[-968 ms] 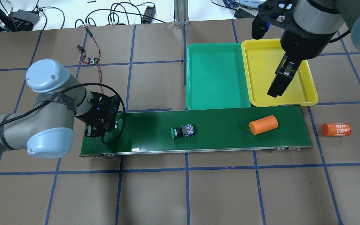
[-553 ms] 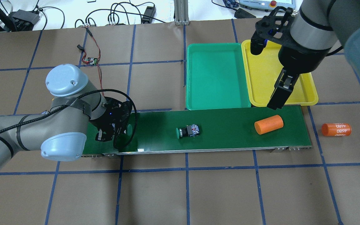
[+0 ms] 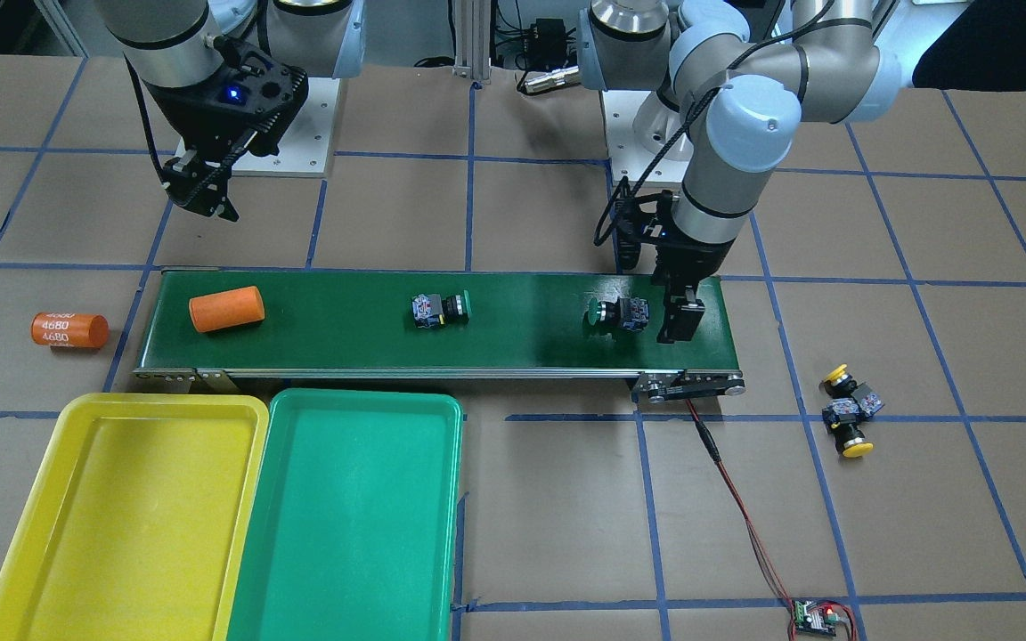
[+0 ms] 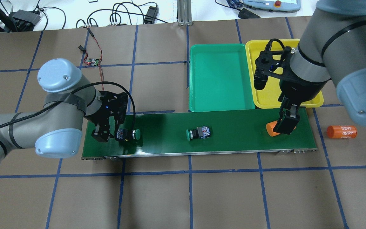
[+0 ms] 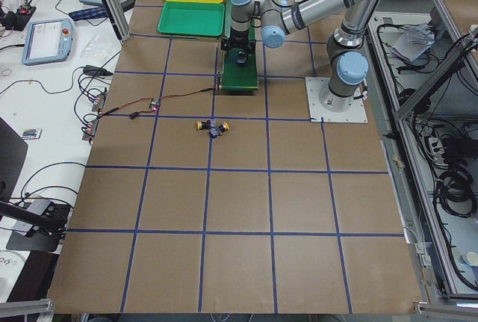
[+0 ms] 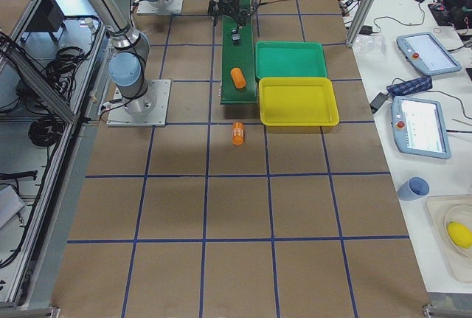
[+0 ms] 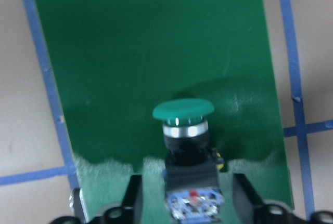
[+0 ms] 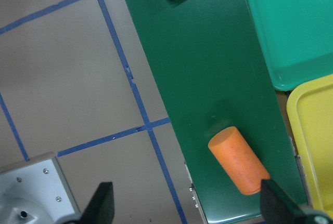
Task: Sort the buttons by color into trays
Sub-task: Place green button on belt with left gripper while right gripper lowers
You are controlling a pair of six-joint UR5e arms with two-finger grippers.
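Far left on the green belt [image 4: 233, 127], atop the brown table [image 4: 157, 197], straddling a green button [image 7: 183, 110] with the left gripper [image 7: 188, 187], fingers [image 7: 244, 195] apart. Holding the right gripper [image 8: 186, 198] open, empty, over an orange roll [image 8: 238, 159].

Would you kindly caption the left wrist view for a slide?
Green button lying on the conveyor belt, framed by the open left hand.

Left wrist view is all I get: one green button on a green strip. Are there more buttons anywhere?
Observer: Yes. A second green button lies halfway along the belt.
Operator: Any other colours?
Observer: Two yellow buttons lie together on the table, past the belt's end.
Operator: Where should they all go?
Observer: A green tray and a yellow tray sit side by side beside the belt. Neither holds anything.
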